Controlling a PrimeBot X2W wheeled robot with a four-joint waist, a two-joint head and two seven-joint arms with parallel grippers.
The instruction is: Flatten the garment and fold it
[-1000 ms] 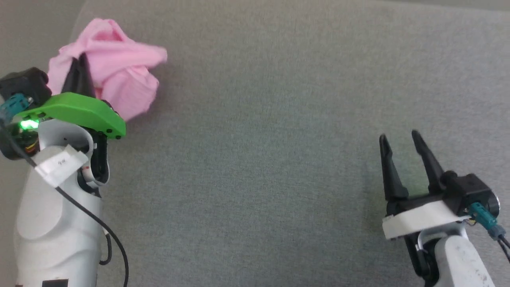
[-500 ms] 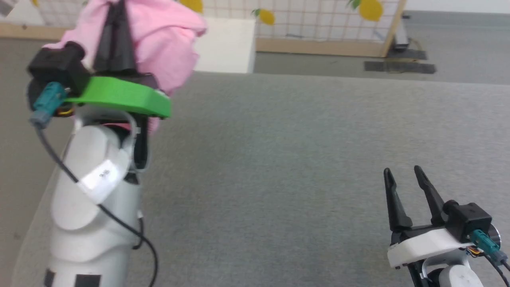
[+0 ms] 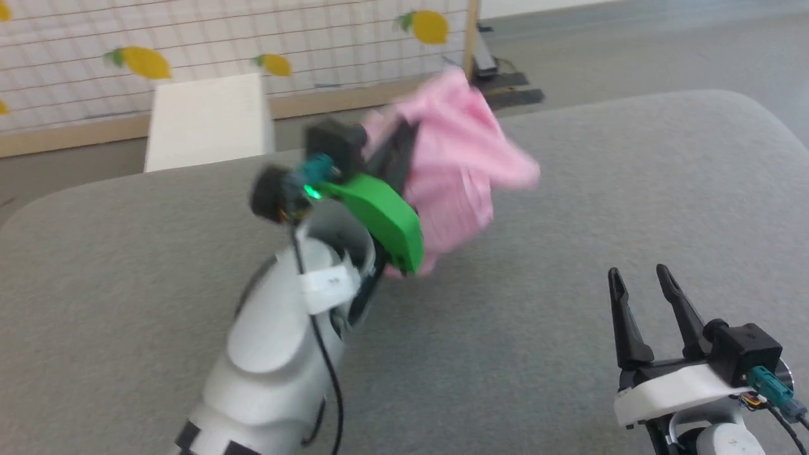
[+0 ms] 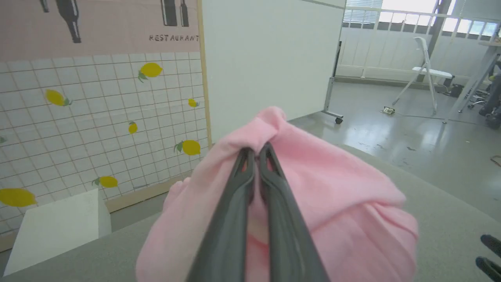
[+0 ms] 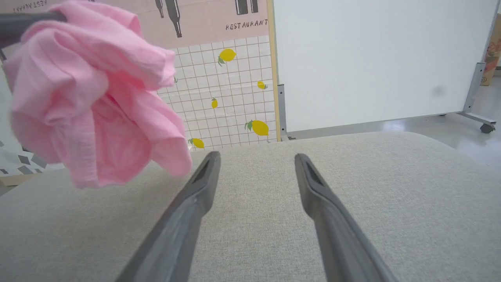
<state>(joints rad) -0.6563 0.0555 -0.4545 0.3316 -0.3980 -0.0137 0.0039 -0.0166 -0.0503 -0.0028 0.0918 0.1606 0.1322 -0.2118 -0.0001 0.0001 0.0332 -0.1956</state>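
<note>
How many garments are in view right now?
1: the pink garment, bunched, hanging from the shut left gripper above the grey surface. Another piece could hide inside the bunch.

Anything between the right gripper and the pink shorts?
Nothing visible. The light pink thin-fabric shorts hang bunched from the shut left gripper; just open space over the grey fabric tabletop separates them from the open right gripper.
</note>
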